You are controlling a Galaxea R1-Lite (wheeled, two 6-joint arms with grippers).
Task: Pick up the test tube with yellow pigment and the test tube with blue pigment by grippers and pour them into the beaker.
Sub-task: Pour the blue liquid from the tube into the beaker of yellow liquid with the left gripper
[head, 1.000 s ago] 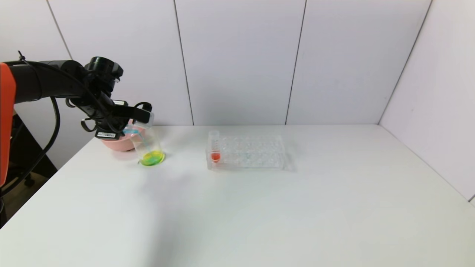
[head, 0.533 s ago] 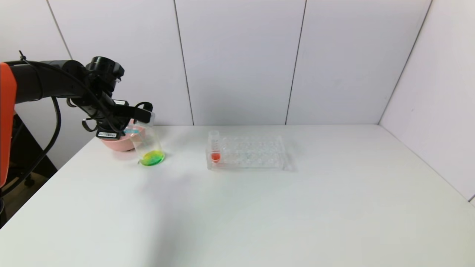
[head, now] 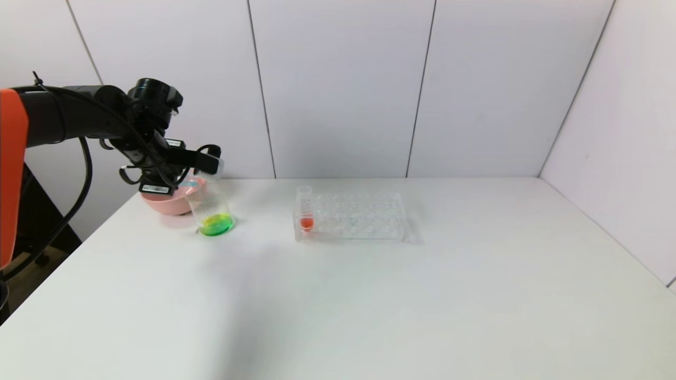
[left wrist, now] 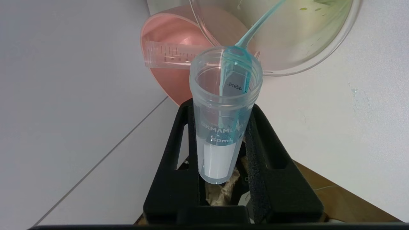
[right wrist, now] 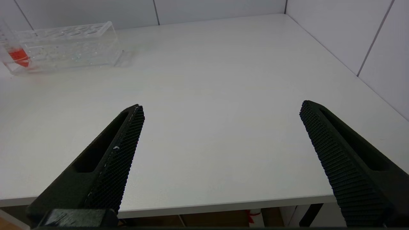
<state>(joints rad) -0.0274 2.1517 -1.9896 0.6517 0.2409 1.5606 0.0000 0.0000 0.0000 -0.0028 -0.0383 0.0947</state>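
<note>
Tubes: three, namely one in the left gripper (left wrist: 225,108), one lying in the bowl (left wrist: 172,57), one with red liquid in the rack (head: 305,209)
Beakers: one (head: 212,208)
Bowls: one, pink (head: 168,199)
Racks: one, clear (head: 359,217)
Grippers: two, left (left wrist: 223,123), right (right wrist: 220,110)

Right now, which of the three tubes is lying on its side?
The clear graduated tube resting empty in the pink bowl. The red-liquid tube stands upright in the rack, and the blue-stained tube is tilted in the left gripper jaws.
</note>
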